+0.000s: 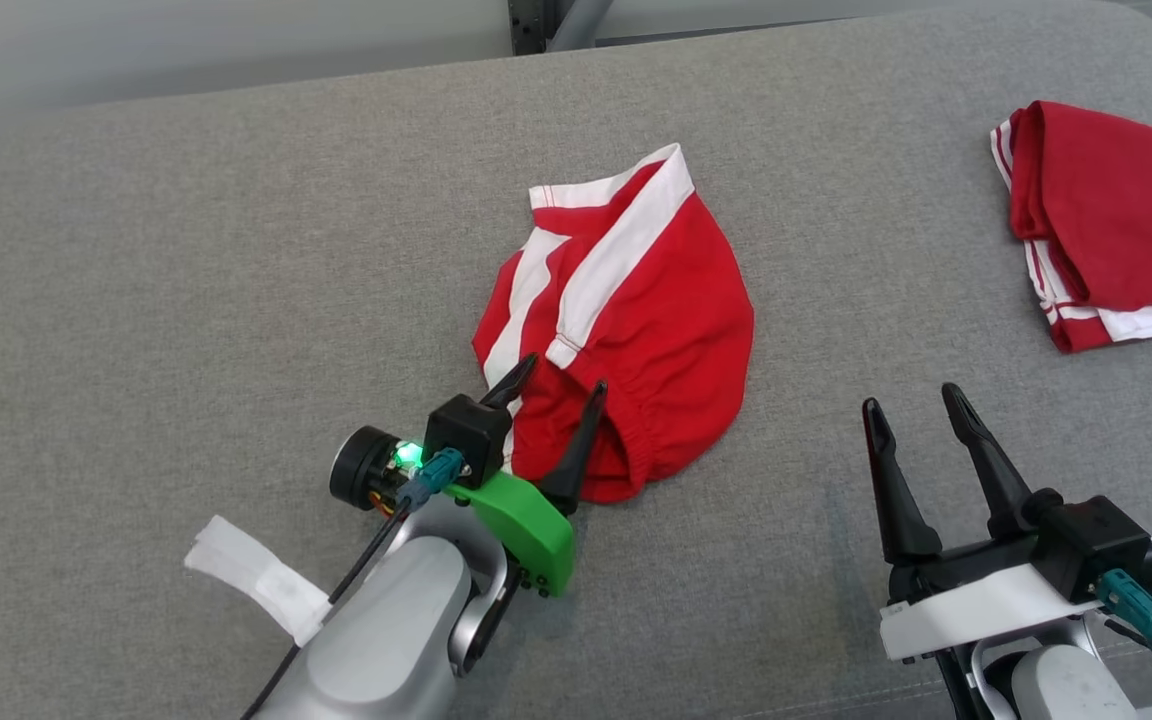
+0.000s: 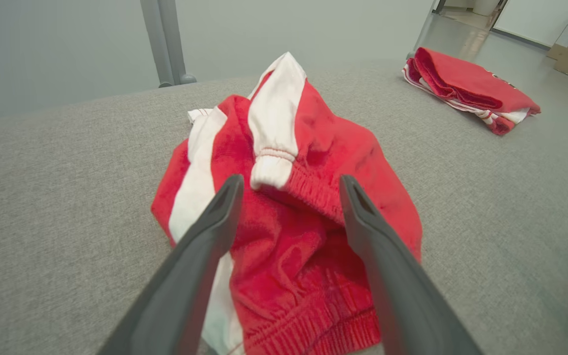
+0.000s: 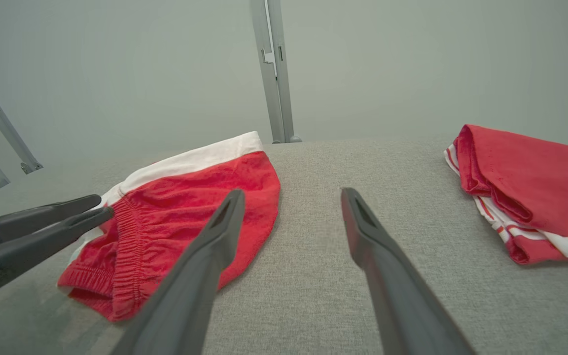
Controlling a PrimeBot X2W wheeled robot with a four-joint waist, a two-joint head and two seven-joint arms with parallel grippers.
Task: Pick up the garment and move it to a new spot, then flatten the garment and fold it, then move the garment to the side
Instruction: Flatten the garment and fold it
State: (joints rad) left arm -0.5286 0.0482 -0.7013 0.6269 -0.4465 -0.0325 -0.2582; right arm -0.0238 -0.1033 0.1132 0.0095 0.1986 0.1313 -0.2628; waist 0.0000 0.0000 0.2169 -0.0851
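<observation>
**A:** Where do we find the garment?

**B:** We find it crumpled near the middle of the grey fabric-covered bench. It is red with white stripes. Its gathered elastic edge faces the robot, and a white-banded edge points away.

**A:** How do we read the left hand?

**B:** Its two dark fingers stand apart at the garment's near elastic edge. In the head view one finger lies over the white stripe, the other over the red gathered fabric. In the left wrist view a white elastic cuff sits between the tips. We cannot tell whether the fingers touch the cloth; nothing is clamped.

**A:** And the right hand?

**B:** We see its fingers apart as well, above bare bench to the right of the garment and apart from it, holding nothing.

**A:** What else do we label?

**B:** A second red-and-white garment lies folded at the far right of the bench, well apart from the first. A green bracket sits behind the left hand, and a strip of white tape hangs at that forearm. A grey metal post rises beyond the bench's far edge.
</observation>
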